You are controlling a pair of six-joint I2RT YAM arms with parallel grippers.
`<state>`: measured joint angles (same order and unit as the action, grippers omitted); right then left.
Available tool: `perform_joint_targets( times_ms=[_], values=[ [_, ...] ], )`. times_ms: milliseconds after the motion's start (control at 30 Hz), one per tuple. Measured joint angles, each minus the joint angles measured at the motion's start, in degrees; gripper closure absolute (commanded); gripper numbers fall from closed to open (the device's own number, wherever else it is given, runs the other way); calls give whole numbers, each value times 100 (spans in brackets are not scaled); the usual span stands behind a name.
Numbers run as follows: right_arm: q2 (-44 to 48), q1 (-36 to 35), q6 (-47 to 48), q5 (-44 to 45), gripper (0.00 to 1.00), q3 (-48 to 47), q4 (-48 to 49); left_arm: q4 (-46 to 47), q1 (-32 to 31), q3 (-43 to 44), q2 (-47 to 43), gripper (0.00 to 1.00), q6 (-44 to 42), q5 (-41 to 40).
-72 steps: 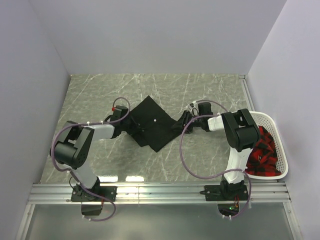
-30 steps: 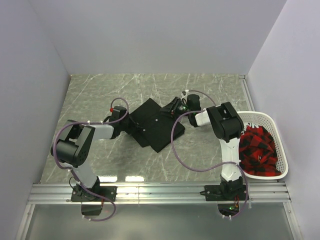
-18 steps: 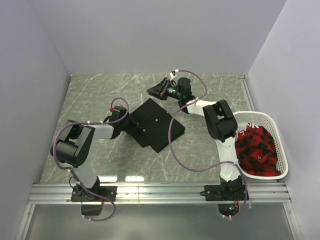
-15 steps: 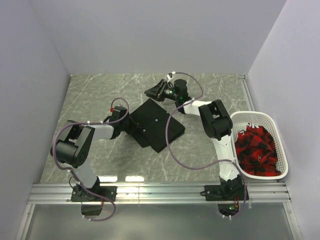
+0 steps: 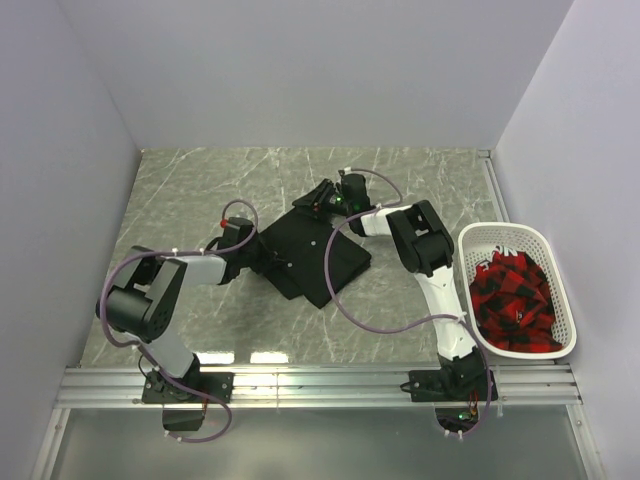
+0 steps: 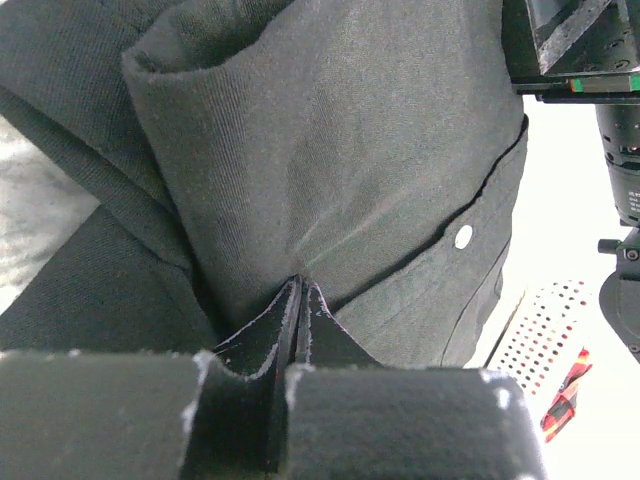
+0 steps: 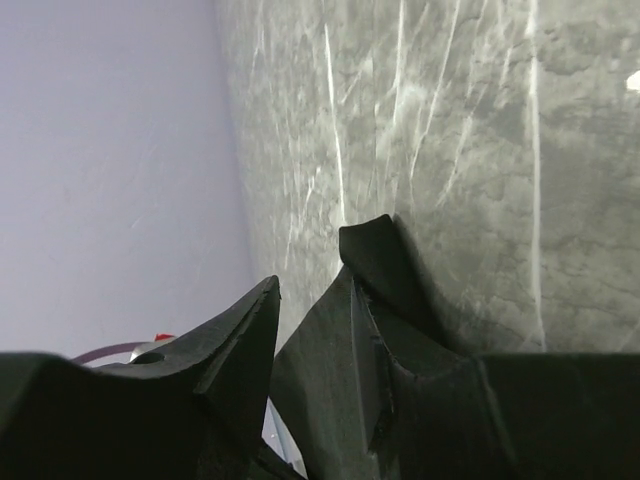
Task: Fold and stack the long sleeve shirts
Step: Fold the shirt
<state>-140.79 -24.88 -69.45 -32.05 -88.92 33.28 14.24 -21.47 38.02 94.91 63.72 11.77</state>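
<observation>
black shirt [image 5: 312, 252], long axis far-left to near-right; left end effector [image 5: 262, 258] clamped on it, right end effector [image 5: 322, 197] grip unclear

The top camera looks down on the whole table [image 5: 200, 180]; the left wrist camera sits close against its black shirt [image 5: 315, 250].

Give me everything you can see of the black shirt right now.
The black shirt is dark woven cloth, folded into a rough square that lies flat on the marbled table, turned corner-on to the arms. A placket seam and a pale button show on top. The left gripper is shut on a fold at its left edge; the right gripper meets its far corner, with dark cloth between its jaws.
</observation>
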Motion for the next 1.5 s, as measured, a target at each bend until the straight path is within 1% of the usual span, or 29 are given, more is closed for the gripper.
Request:
perform_joint_targets(
  times_ms=[133, 200, 300, 433, 567, 667, 800, 933, 1033, 1167, 1233, 1333, 1400, 1433, 1500],
  values=[
    [74, 9, 42, -168, 57, 94, 61, -258, -11, -17, -195, 95, -17, -57],
    [291, 17, 155, -249, 57, 350, 44, -492, -15, -17, -376, 93, -68, -118],
    [962, 37, 308, -413, 57, 1016, 22, -789, -11, -7, -702, 92, -133, -243],
    [2103, 26, 531, -789, 57, 1915, 142, -1084, 31, 197, -1058, 92, -181, -450],
    [3042, -101, 973, -1130, 58, 2684, 269, -1176, 162, 586, -1099, 93, -260, -597],
    [3442, -404, 1399, -1320, 58, 3318, 162, -1145, 284, 807, -975, 94, -297, -710],
    [3458, -855, 1698, -1484, 58, 4061, 109, -1025, 400, 955, -472, 94, -302, -796],
    [3209, -935, 1665, -1613, 58, 4704, 278, -1019, 496, 1001, 138, 96, -299, -820],
    [2800, -896, 1576, -1749, 58, 4739, 391, -916, 555, 1084, 579, 96, -236, -732],
    [2754, -855, 1550, -1827, 59, 4741, 575, -758, 590, 1276, 787, 96, -229, -702],
    [2844, -846, 1687, -1751, 59, 4739, 411, -767, 597, 1287, 791, 94, -240, -706],
    [3263, -833, 2059, -1462, 59, 4739, -221, -951, 599, 1377, 752, 89, -326, -774],
    [3735, -780, 2415, -1172, 57, 4706, -774, -1191, 610, 1445, 625, 82, -444, -881],
    [3987, -745, 2599, -973, 54, 4653, -1071, -1314, 616, 1478, 520, 79, -481, -916],
    [4457, -664, 2999, -527, 51, 4465, -1674, -1600, 625, 1576, 227, 68, -557, -1019]
  ],
)
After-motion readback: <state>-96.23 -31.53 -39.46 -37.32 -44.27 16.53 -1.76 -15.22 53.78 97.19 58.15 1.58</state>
